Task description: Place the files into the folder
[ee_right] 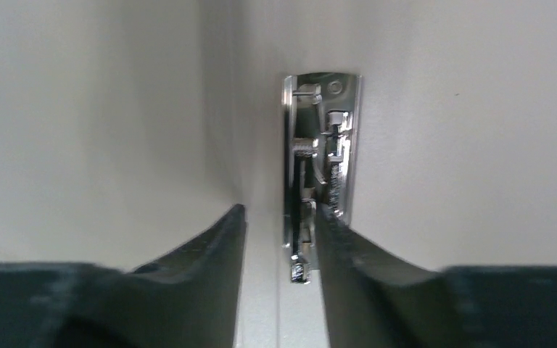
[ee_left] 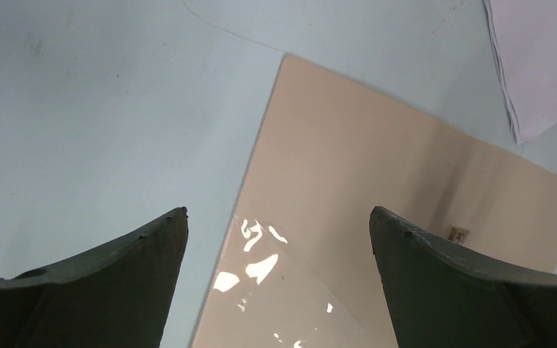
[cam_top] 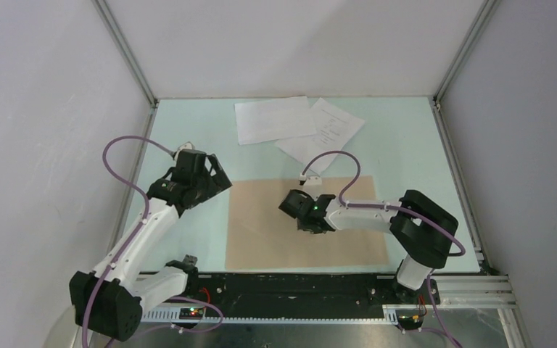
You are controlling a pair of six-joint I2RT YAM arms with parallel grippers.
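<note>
The files, two thin white paper sheets that partly overlap, lie at the far side of the pale blue-green table in the top view, apart from the flat tan cardboard folder, which lies spread nearer the arms. The left gripper hangs beside the folder's left edge. The right gripper is over the folder's far middle, next to a small metal clip. In the left wrist view, the left gripper is spread wide above the folder's edge, holding nothing, and a sheet corner shows at the upper right. In the right wrist view, the right gripper stands slightly parted. One fingertip overlaps the shiny clip, and a gap shows on the other side.
</note>
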